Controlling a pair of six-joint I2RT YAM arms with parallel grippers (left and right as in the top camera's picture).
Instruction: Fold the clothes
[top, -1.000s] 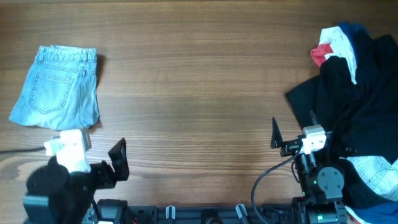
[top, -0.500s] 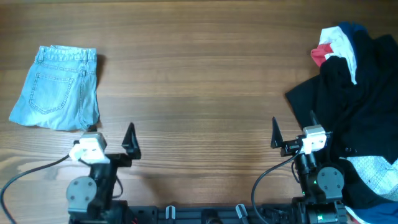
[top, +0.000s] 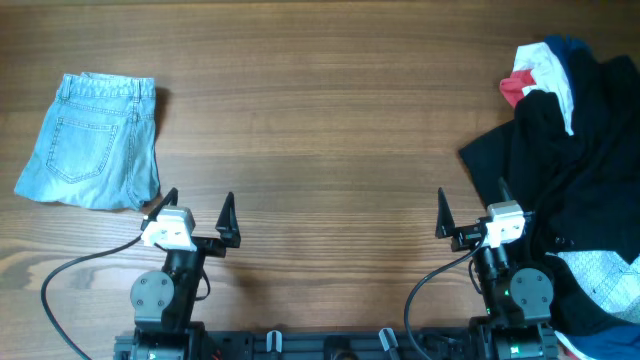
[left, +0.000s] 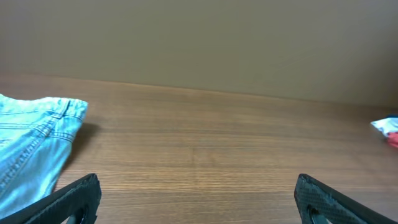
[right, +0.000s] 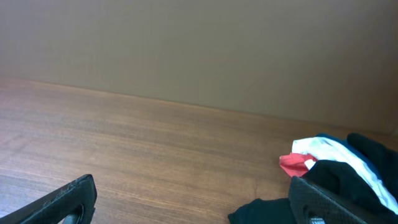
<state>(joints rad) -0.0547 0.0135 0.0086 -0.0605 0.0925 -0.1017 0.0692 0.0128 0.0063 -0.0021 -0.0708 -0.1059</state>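
1. The folded pale-blue jeans (top: 92, 142) lay flat at the far left of the desk (top: 320, 100).
2. Black, white, red and navy garments (top: 570, 150) were heaped at the right edge.
3. The left gripper (top: 197, 208) stood wide open and empty, just beside the jeans.
4. The right gripper (top: 472, 205) gaped likewise, holding nothing, beside the heap.

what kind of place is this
Likely a robot test bench: bare wooden table, folded jeans, a clothes pile, and left gripper and right gripper open at the near edge.
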